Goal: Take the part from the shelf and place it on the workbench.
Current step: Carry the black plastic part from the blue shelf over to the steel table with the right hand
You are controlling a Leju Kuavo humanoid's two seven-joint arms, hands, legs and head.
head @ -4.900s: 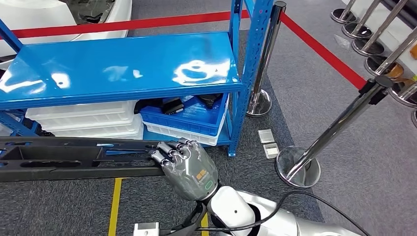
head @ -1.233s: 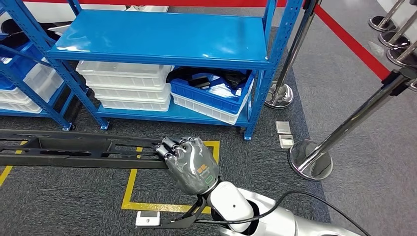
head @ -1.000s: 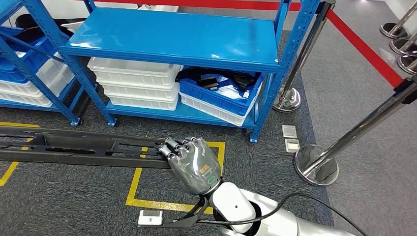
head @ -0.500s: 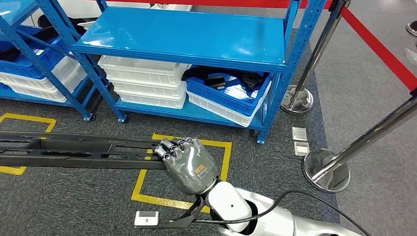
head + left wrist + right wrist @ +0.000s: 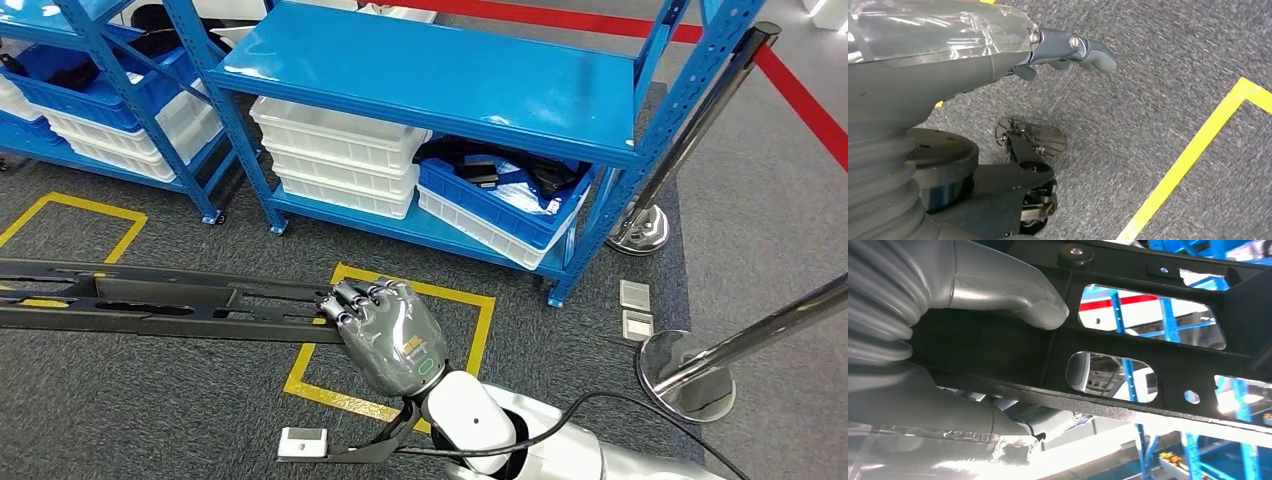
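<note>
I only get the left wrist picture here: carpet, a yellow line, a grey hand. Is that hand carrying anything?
Observer: No. The long black part is gripped by the right hand, seen from the head view.
Operator: Where are the shelves?
Observer: Ahead of the robot: a blue shelf unit with white bins underneath.
Operator: Is the thumb on the part?
Observer: Yes, the right wrist view shows the grey thumb pressed against the black frame.
</note>
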